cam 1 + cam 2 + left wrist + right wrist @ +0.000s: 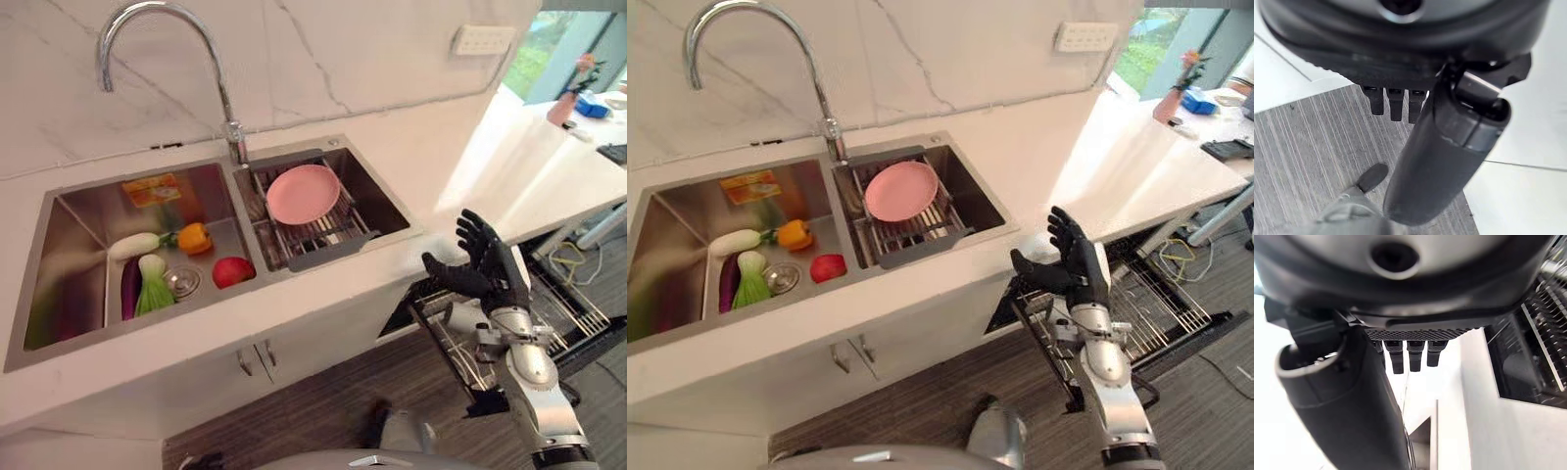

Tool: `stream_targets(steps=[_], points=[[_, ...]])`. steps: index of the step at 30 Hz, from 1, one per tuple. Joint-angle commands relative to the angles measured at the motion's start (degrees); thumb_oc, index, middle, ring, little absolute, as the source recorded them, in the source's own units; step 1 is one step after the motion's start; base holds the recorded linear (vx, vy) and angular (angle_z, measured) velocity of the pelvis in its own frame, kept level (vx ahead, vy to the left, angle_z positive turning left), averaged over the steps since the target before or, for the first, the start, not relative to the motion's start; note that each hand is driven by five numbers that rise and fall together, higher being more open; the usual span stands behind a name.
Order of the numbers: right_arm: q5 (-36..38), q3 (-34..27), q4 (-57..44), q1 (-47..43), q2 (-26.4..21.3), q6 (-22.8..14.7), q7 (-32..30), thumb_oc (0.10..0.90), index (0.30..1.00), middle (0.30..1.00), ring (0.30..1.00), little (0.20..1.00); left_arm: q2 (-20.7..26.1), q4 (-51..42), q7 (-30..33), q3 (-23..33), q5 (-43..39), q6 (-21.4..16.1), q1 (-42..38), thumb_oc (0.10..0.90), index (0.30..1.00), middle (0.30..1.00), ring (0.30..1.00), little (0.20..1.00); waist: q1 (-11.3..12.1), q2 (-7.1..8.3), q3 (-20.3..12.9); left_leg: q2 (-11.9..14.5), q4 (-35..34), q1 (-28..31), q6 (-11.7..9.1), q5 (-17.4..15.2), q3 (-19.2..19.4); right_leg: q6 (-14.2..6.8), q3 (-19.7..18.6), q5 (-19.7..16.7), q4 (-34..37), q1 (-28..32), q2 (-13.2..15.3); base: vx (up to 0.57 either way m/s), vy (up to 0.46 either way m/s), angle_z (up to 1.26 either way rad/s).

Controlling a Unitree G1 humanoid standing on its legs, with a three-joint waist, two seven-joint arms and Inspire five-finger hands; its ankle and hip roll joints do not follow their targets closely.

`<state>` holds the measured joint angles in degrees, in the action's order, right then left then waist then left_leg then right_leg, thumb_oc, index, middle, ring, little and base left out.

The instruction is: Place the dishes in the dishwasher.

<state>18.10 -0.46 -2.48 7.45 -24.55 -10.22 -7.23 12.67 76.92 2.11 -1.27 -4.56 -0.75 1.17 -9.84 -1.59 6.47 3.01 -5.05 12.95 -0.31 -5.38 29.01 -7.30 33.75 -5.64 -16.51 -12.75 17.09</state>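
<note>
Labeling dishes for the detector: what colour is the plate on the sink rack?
Pink, plain. The plate shows best in the left eye view.

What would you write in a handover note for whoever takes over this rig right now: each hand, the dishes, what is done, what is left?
Right hand: open, holding nothing, raised in front of the counter edge above the dishwasher rack.
Left hand: open, holding nothing, hanging above the floor.
Dishes: one pink plate lies on the drain rack in the right sink basin.
Dishwasher: its rack is pulled out below the counter, to the right of the sink; a grey cup lies in it.
Done: plate not loaded yet.
Left: take the plate from the drain rack and set it in the dishwasher rack.
</note>
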Motion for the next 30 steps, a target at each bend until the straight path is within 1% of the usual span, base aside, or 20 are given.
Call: stream_targets(steps=[1, 2, 3, 5, 7, 8, 9, 12, 13, 15, 17, 23, 27, 28, 30], points=[[-1.43, -1.71, -8.05, -9.42, -0.29, -6.66, 1.21, 0.800, 0.900, 0.900, 0.900, 0.900, -1.30, 0.01, -0.60, -0.11, -0.69, -1.39, -2.28, 0.800, 0.900, 0.900, 0.900, 0.900, 1.89, 1.97, -0.63, 1.13, 0.05, -1.24, -1.74, 3.93, 2.41, -5.34, -3.85, -3.07, 5.75, 8.27, 2.56, 0.10, -0.101, 0.56], [-1.96, -1.68, -8.30, -9.24, -0.42, -6.64, 1.38, 0.800, 0.900, 0.900, 0.900, 0.900, -1.42, 0.02, -0.78, -0.30, -0.17, -1.34, -2.17, 0.800, 0.900, 0.900, 0.900, 0.900, 2.14, 2.03, -1.10, 1.32, 0.05, -1.46, -1.86, 4.17, 2.37, -4.77, -3.27, -2.07, 7.02, 9.01, 1.75, 0.11, -0.124, 0.45], [-3.44, -1.88, -8.49, -9.10, -1.30, -6.49, 1.33, 0.800, 0.900, 0.900, 0.900, 0.900, -1.54, 0.03, -1.10, -0.48, 0.96, -1.42, -1.57, 0.800, 0.900, 0.900, 0.900, 0.900, 2.88, 2.26, -2.26, 1.52, 0.05, -1.63, -1.93, 4.44, 2.21, -3.99, -1.96, -0.75, 9.58, 11.15, 0.28, 0.13, -0.153, 0.45], [-3.92, -2.01, -8.49, -8.87, -1.53, -6.47, 1.35, 0.800, 0.900, 0.900, 0.900, 0.900, -1.61, 0.02, -1.26, -0.74, 1.35, -1.45, -1.21, 0.800, 0.900, 0.900, 0.900, 0.900, 3.08, 2.21, -2.74, 1.76, 0.05, -1.63, -2.17, 4.61, 2.06, -3.71, -1.17, -0.56, 11.14, 12.22, -0.57, 0.08, -0.100, 0.17], [-5.27, -2.15, -8.27, -8.73, -1.95, -6.67, 0.98, 0.800, 0.900, 0.900, 0.900, 0.900, -1.87, 0.14, -1.40, -1.19, 1.61, -1.63, -0.78, 0.800, 0.900, 0.900, 0.900, 0.900, 3.60, 2.28, -3.65, 2.15, 0.05, -1.68, -2.55, 4.93, 1.95, -2.95, -0.48, 0.51, 13.51, 13.79, -2.21, 0.08, -0.107, -0.03], [-6.07, -2.14, -8.48, -8.67, -2.12, -6.76, 0.70, 0.800, 0.900, 0.900, 0.900, 0.900, -1.93, 0.34, -1.40, -1.13, 1.50, -1.46, -0.67, 0.800, 0.900, 0.900, 0.900, 0.900, 3.77, 2.40, -4.00, 2.31, 0.05, -1.64, -2.78, 5.01, 2.02, -2.64, -0.40, 0.74, 14.60, 14.44, -2.91, 0.10, -0.146, -0.10], [-8.68, -1.89, -9.36, -8.25, -2.38, -6.45, 0.23, 0.800, 0.900, 0.900, 0.900, 0.900, -2.29, 0.99, -1.25, -0.95, 1.48, -1.23, -0.46, 0.800, 0.900, 0.900, 0.900, 0.900, 3.92, 2.62, -4.48, 2.53, 0.10, -1.39, -3.19, 5.15, 2.27, -2.18, -0.51, 1.12, 16.34, 15.39, -4.11, 0.07, -0.105, -0.09], [-10.78, -1.32, -10.24, -7.84, -2.96, -6.26, 0.76, 0.800, 0.900, 0.900, 0.900, 0.900, -2.59, 1.23, -1.16, -1.17, 2.28, -1.18, -0.35, 0.800, 0.900, 0.900, 0.900, 0.900, 4.01, 2.77, -4.90, 2.71, 0.16, -0.98, -3.53, 5.16, 2.76, -1.86, -0.93, 1.11, 17.75, 15.98, -4.96, 0.05, -0.078, -0.23], [-13.21, -0.47, -9.68, -7.93, -4.29, -5.90, 1.07, 0.800, 0.900, 0.900, 0.900, 0.900, -2.78, 0.90, -1.41, -1.72, 3.48, -1.30, -0.09, 0.800, 0.900, 0.900, 0.900, 0.900, 4.22, 2.96, -5.24, 2.89, 0.19, -0.65, -3.81, 5.11, 3.40, -1.70, -1.09, 1.06, 19.10, 16.51, -5.67, 0.04, -0.072, -0.22], [-14.17, -0.08, -9.12, -8.12, -4.92, -5.84, 1.05, 0.800, 0.900, 0.900, 0.900, 0.900, -3.00, 0.61, -1.57, -2.03, 3.86, -1.34, -0.02, 0.800, 0.900, 0.900, 0.900, 0.900, 4.42, 2.95, -5.35, 2.99, 0.19, -0.46, -3.96, 5.07, 3.69, -1.57, -1.30, 0.95, 19.80, 16.82, -6.08, 0.03, -0.053, -0.22], [-16.64, 0.70, -7.11, -9.15, -7.03, -5.46, 1.37, 0.800, 0.900, 0.900, 0.900, 0.900, -2.88, -0.33, -2.04, -2.68, 3.80, -1.51, 0.15, 0.800, 0.900, 0.900, 0.900, 0.900, 5.12, 3.15, -5.59, 3.28, 0.23, -0.23, -4.28, 5.13, 3.92, -1.27, -1.48, 1.07, 20.79, 17.41, -6.80, 0.03, -0.049, -0.12], [-21.88, 3.61, -1.31, -14.32, -11.57, -4.30, 1.29, 0.800, 0.900, 0.900, 0.900, 0.900, -2.17, -1.19, -3.33, -3.76, 4.48, -1.49, 0.60, 0.800, 0.900, 0.900, 0.900, 0.900, 6.58, 3.16, -5.76, 3.51, 0.26, 0.16, -4.53, 5.13, 3.92, -0.83, -1.89, 1.75, 21.01, 18.01, -7.48, 0.00, -0.004, 0.01], [-21.89, 3.69, -1.23, -14.42, -11.58, -4.34, 1.26, 0.800, 0.900, 0.900, 0.900, 0.900, -2.18, -1.18, -3.33, -3.71, 4.49, -1.49, 0.59, 0.800, 0.900, 0.900, 0.900, 0.900, 6.53, 3.14, -5.73, 3.52, 0.26, 0.17, -4.53, 5.13, 3.92, -0.83, -1.89, 1.75, 21.01, 18.02, -7.49, 0.01, -0.009, 0.01], [-25.16, 7.33, 1.72, -18.86, -13.77, -3.34, 1.74, 0.800, 0.900, 0.900, 0.900, 0.900, -1.13, -1.13, -3.54, -4.64, 5.12, -1.55, 1.62, 0.800, 0.900, 0.900, 0.900, 0.900, 8.44, 3.30, -5.82, 3.56, 0.37, -0.02, -4.54, 5.15, 3.32, -0.54, -1.73, 1.99, 21.04, 18.24, -7.77, 0.04, -0.037, 0.04], [-25.34, 8.41, 2.92, -20.24, -13.72, -3.69, 1.32, 0.800, 0.900, 0.900, 0.900, 0.900, -1.29, -1.21, -3.56, -4.10, 5.14, -1.54, 1.59, 0.800, 0.900, 0.900, 0.900, 0.900, 7.98, 3.17, -5.65, 3.59, 0.37, -0.01, -4.56, 5.15, 3.36, -0.50, -1.77, 2.03, 21.02, 18.22, -7.80, 0.02, -0.019, -0.02]])
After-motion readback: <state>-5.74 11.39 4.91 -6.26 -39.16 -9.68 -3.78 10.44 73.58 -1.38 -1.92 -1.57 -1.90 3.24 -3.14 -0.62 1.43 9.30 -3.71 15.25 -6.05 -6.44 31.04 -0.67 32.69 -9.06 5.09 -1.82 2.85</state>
